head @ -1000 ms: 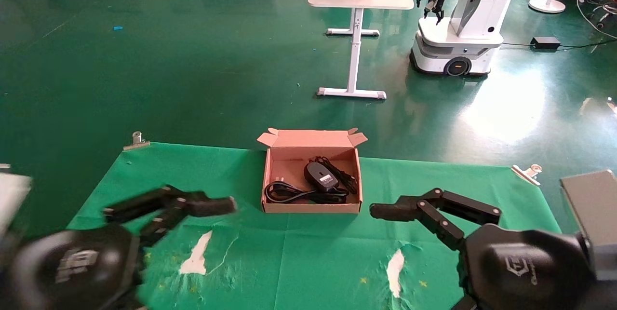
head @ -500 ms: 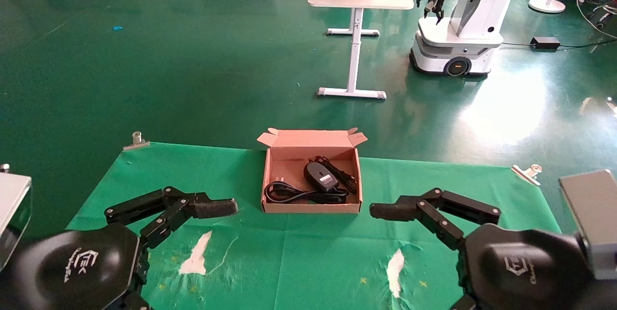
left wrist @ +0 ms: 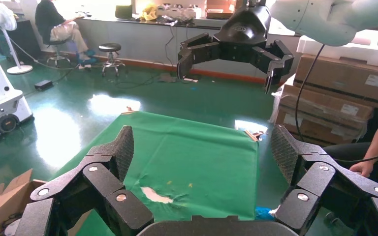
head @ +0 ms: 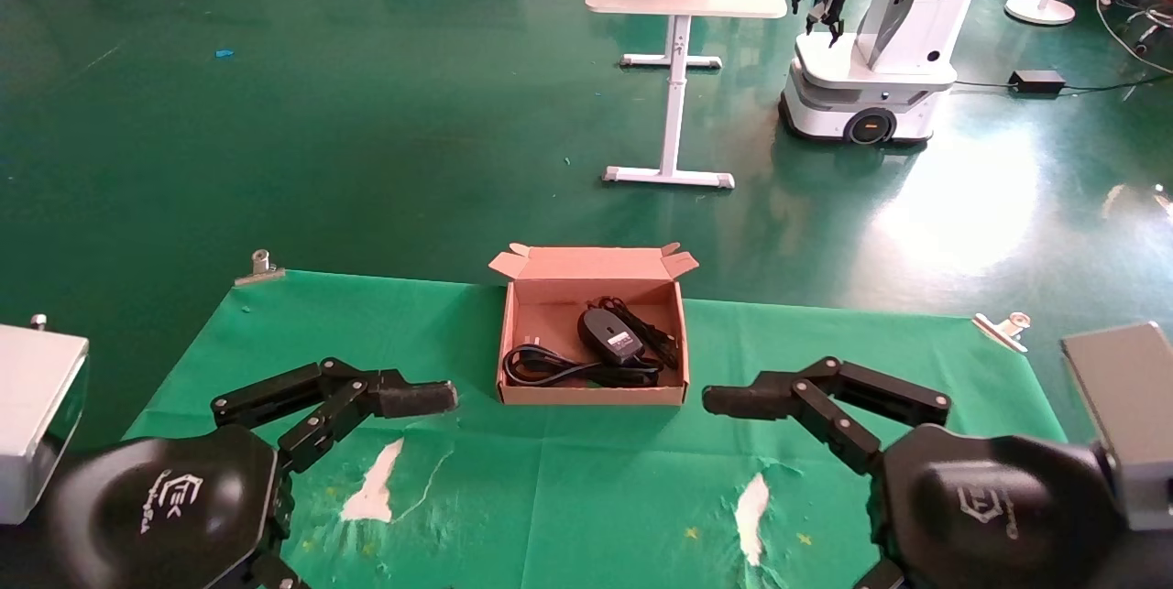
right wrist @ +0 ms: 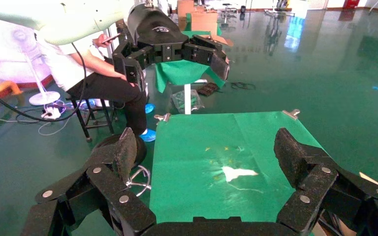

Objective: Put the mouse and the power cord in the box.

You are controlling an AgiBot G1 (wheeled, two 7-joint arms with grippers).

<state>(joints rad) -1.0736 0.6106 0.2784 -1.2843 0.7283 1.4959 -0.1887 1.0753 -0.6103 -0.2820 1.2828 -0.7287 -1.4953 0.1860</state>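
**Both hands spread, mouse and cord in the box**

The left hand [head: 403,406] hovers low over the green-covered tabletop [head: 586,497], fingers spread wide and holding nothing, just left of the box [head: 592,397]. The right hand [head: 733,401] mirrors it just right of the box, also spread and empty. Between them the box sits open, flap up at the far side. Inside, the mouse [head: 609,335] lies right of centre, and the power cord [head: 559,367] is looped along the near wall.
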